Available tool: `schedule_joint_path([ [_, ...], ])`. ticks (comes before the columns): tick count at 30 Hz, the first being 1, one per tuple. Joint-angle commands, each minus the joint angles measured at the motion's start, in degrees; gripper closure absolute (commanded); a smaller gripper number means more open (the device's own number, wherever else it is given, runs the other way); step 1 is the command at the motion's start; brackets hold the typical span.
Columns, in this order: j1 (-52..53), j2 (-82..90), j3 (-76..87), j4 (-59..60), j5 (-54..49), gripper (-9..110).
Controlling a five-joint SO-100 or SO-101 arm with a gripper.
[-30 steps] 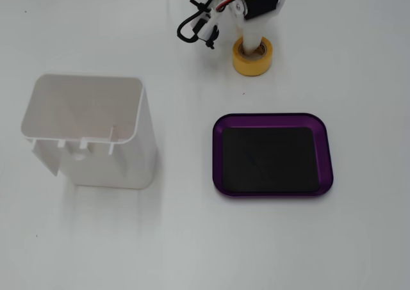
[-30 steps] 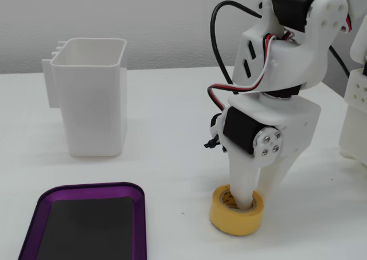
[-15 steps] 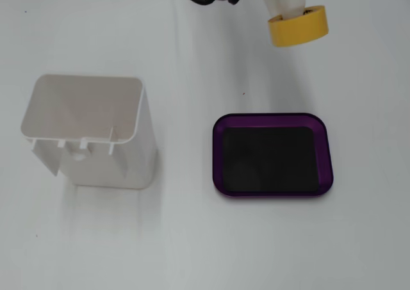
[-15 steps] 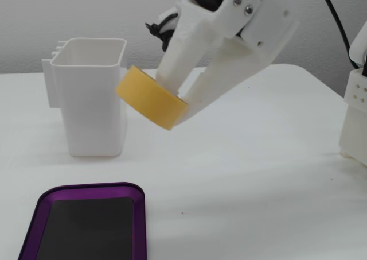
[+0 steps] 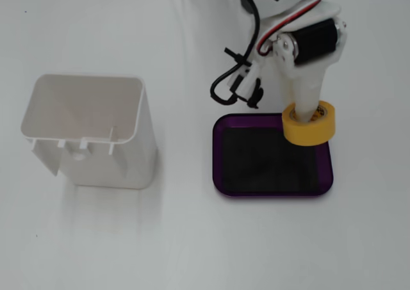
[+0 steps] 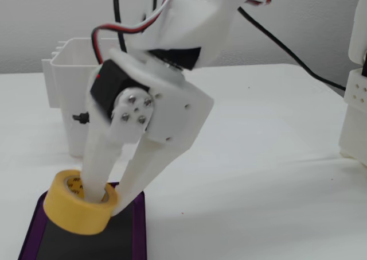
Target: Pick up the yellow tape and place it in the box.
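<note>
The yellow tape [image 5: 309,128] is a small ring over the far right corner of the box [image 5: 216,168], the shallow purple tray with a black bottom. My gripper [image 5: 306,116] points down and is shut on the ring's wall: one white finger goes into the hole and the other lies outside it. In the other fixed view the tape [image 6: 75,210] is low over the tray [image 6: 140,232] with the gripper [image 6: 113,199] pinching its right side. I cannot tell whether the tape touches the tray's bottom.
A tall white open-topped container [image 5: 90,133] stands left of the tray; it shows behind the arm in the other fixed view [image 6: 69,82]. Black and red cables [image 5: 234,85] hang beside the arm. A white structure [image 6: 355,99] stands at the right edge.
</note>
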Motion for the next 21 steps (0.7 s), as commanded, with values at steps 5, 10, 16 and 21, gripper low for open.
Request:
schedule_joint_path([
  [5,0.0,-4.7,-3.1,-0.6,-0.1,102],
  [10,2.9,-4.8,-3.4,-0.6,0.1,101],
  [16,3.5,-4.5,-3.7,2.9,0.2,91],
  [21,3.3,-3.3,-6.9,8.7,0.5,90],
])
